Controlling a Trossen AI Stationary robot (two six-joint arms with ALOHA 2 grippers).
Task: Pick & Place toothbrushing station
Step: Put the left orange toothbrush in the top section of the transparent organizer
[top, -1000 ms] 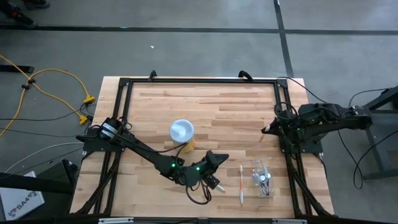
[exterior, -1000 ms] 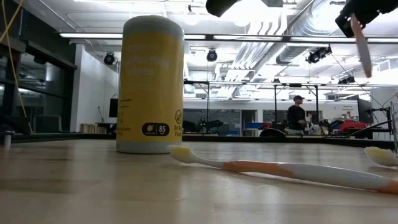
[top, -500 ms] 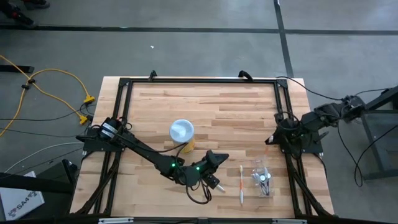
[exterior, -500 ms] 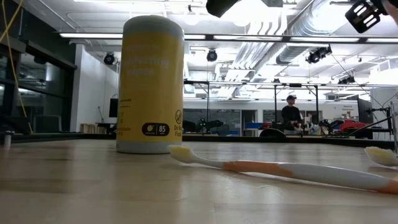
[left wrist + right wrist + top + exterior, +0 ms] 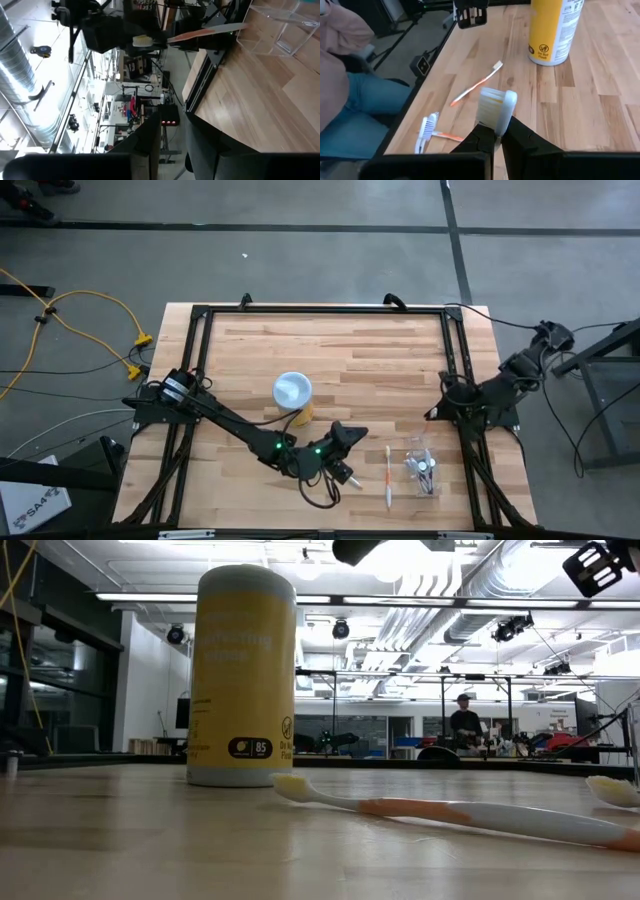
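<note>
Since one second ago, the right arm has moved a little toward the front and down at the right edge; its right pincer [image 5: 432, 412] with the toothbrush [image 5: 496, 111] now sits over the frame rail there, and in the low view the brush no longer hangs in the top right corner. The rest has not moved.

The right pincer is clamped on the handle of this toothbrush. The head with white bristles stands up between the two dark fingers [image 5: 482, 142].

The left pincer [image 5: 343, 474] hovers well above the front of the counter. Its fingers are a little apart and hold nothing.

An orange and white toothbrush [image 5: 388, 477] lies flat on the counter, between the left pincer and the clear holder [image 5: 422, 465]. The holder stands near the front right corner, with small things inside it that I cannot make out. Two more toothbrushes [image 5: 427, 131] lie crossed near the counter edge in the right wrist view. A yellow canister [image 5: 293, 395] with a white lid stands upright near the middle.
</note>
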